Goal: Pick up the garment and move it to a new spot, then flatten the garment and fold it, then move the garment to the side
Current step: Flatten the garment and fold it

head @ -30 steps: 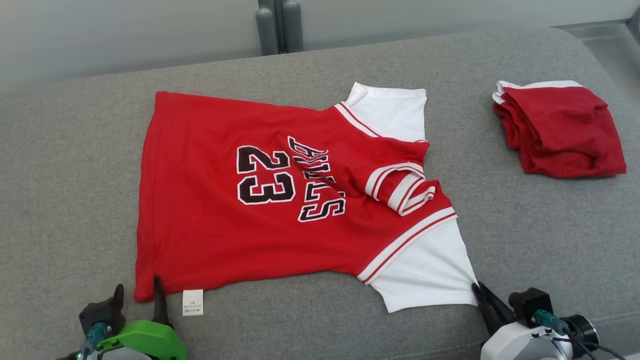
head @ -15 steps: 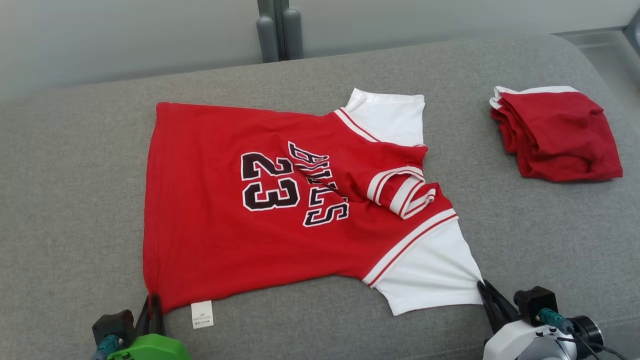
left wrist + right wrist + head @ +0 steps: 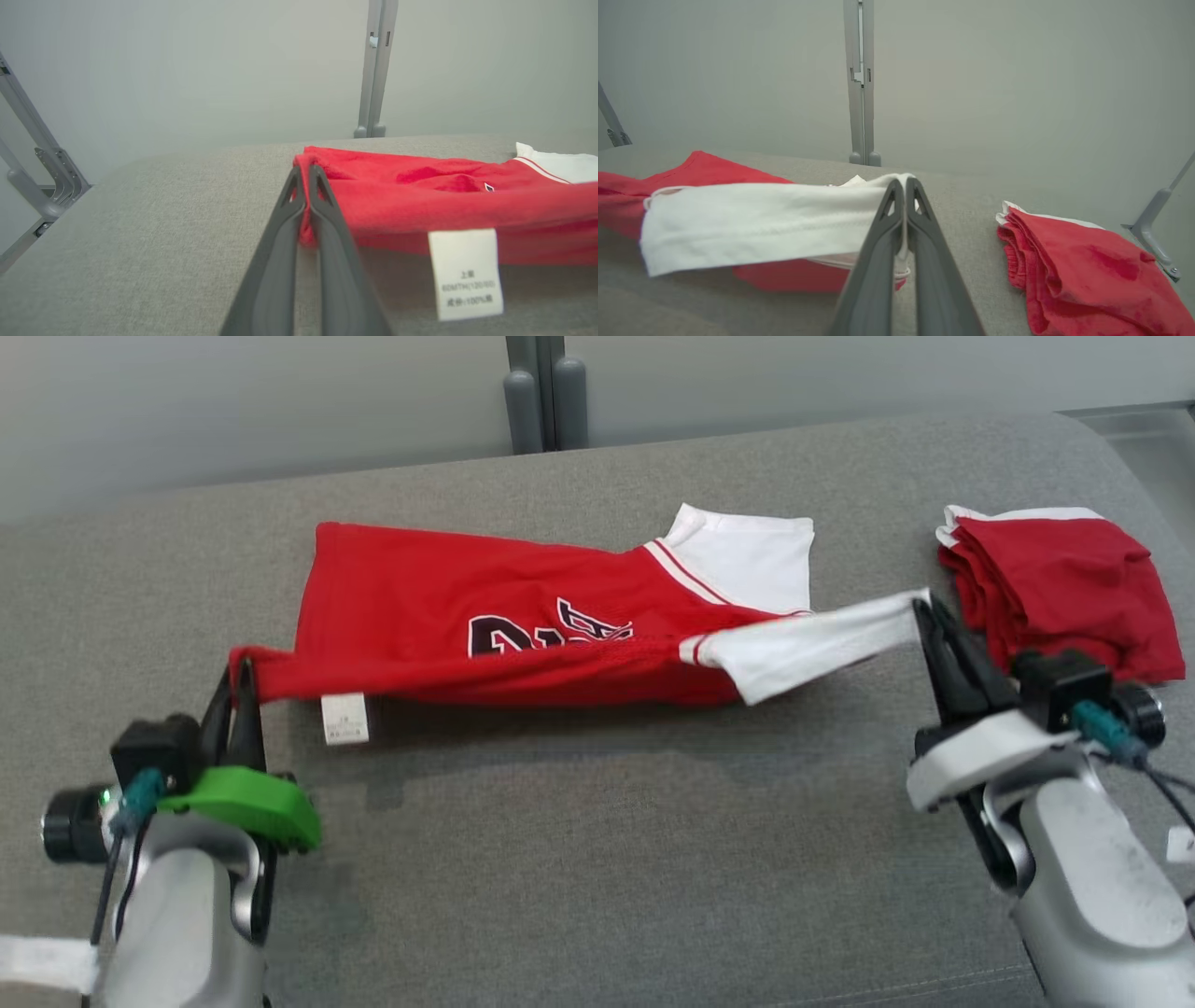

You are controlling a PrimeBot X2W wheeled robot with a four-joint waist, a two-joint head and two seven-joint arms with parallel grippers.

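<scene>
Across mid-frame the red jersey [image 3: 420,588] hangs stretched: the left gripper [image 3: 241,667] clamps shut on its hem corner (mid left), the right gripper [image 3: 922,609] pinches its white sleeve [image 3: 812,639] at right.

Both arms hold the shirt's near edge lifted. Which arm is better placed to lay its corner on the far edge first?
Probably the right. The right fingers, shut on the white sleeve, are nearly level with the far sleeve. The left fingers hold the red hem corner nearer the front.
</scene>
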